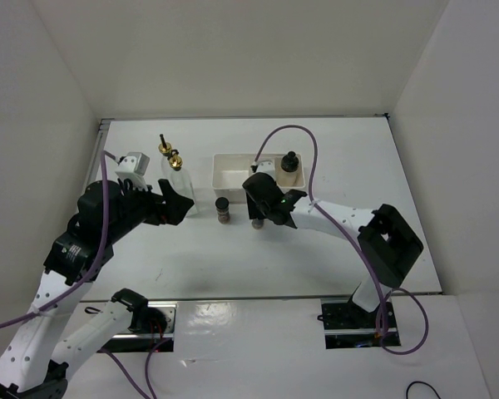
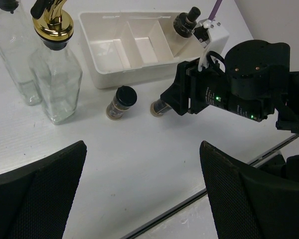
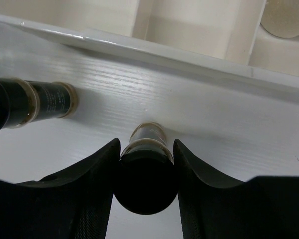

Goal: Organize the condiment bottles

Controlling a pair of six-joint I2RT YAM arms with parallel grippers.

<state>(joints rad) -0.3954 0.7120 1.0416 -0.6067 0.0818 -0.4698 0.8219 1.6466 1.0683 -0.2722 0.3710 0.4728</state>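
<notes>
Whitish black-capped jar (image 1: 289,169) in white compartment tray (image 1: 231,172); two clear glass bottles (image 1: 176,177), one dark spice jar (image 1: 222,209) outside. Right gripper (image 3: 146,147) pinches second dark jar (image 3: 144,179); left gripper (image 2: 142,149) wide.

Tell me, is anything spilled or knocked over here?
No. Nothing is spilled or tipped. The bottles stand upright, the whitish jar sits in the tray's end compartment, one dark jar stands before the tray, and the other dark jar stands between the jaws of the right gripper.
</notes>
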